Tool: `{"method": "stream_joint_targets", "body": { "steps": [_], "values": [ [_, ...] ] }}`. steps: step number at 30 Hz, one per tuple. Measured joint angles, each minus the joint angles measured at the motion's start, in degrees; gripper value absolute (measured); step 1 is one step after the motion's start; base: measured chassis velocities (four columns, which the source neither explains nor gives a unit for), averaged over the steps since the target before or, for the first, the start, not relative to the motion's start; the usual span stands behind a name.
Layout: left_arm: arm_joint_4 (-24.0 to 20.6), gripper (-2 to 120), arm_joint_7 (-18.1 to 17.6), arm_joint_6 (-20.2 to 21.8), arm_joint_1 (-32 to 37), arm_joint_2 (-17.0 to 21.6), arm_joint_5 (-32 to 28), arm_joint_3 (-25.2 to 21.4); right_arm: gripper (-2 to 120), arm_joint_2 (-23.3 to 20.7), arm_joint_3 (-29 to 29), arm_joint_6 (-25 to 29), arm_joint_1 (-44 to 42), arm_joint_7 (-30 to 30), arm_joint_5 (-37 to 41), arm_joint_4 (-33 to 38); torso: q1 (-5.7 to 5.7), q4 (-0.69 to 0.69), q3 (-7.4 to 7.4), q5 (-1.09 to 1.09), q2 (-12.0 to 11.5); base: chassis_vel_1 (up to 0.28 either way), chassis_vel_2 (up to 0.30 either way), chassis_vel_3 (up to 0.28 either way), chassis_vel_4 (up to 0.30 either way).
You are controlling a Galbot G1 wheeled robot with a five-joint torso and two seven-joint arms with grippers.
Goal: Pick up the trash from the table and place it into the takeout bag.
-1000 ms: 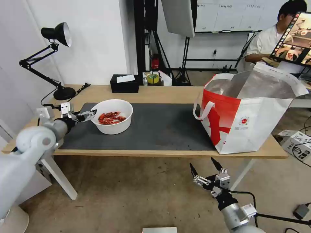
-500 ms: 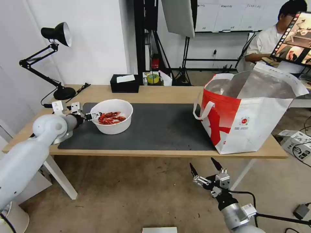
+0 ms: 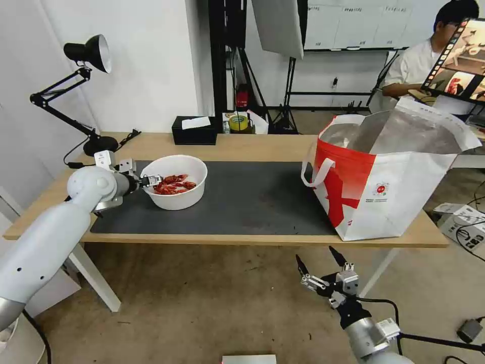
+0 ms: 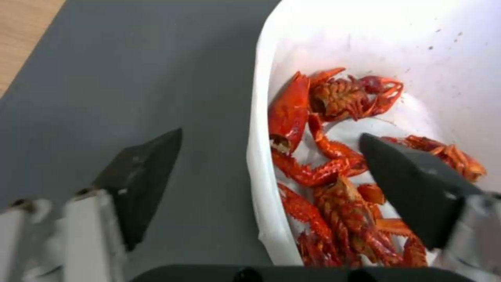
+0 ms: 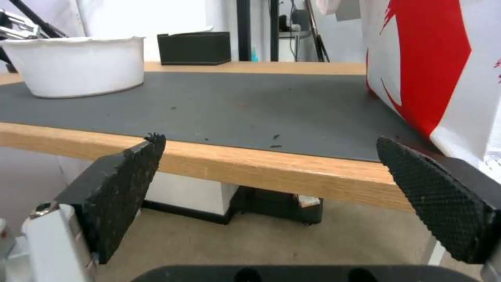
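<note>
From the head camera, a white round bowl point(image 3: 177, 181) of red crayfish shells point(image 3: 172, 184) sits at the left end of the dark grey mat point(image 3: 252, 197) on the long light-wood table point(image 3: 262, 146). The large red-and-white takeout bag point(image 3: 389, 172) gapes at the right end, well apart. The left gripper point(image 3: 150, 180) meets the bowl's left rim.

The left wrist camera shows its fingers spread astride that rim, one inside, one outside.

The right wrist camera shows the right gripper point(image 5: 271, 184) spread below the table's front edge.
</note>
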Motion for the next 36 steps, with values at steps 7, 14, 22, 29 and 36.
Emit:
{"method": "stream_joint_targets", "body": {
  "steps": [7,14,22,29,36],
  "values": [
    [-0.39,61,-0.80,0.00,-0.82,0.28,-0.84,1.38,100,0.00,0.00,0.00,0.00,0.00,0.00,0.00,0.00,0.00,0.00,0.00,0.00,0.000,0.000,0.000,0.000],
    [-0.75,37,-1.44,-0.07,-1.03,0.20,-1.63,1.69,100,0.00,0.00,0.00,0.00,0.00,0.00,0.00,0.00,0.00,0.00,0.00,0.00,0.000,0.000,0.000,0.000],
    [-1.05,8,-1.94,-0.15,-0.96,0.25,-3.23,1.67,100,0.00,0.00,0.00,0.00,0.00,0.00,0.00,0.00,0.00,0.00,0.00,0.00,0.000,0.000,0.000,0.000],
    [-2.01,0,-2.19,-0.76,-0.30,0.33,-3.93,1.36,100,0.00,0.00,0.00,0.00,0.00,0.00,0.00,0.00,0.00,0.00,-0.01,0.00,0.000,0.000,0.000,0.000],
    [-4.11,0,-2.31,-1.99,-1.22,-0.16,-5.05,1.17,100,0.00,0.00,0.00,0.00,0.00,0.00,0.00,0.00,0.01,0.00,-0.01,0.00,0.000,0.000,0.000,0.000]
  ]
}}
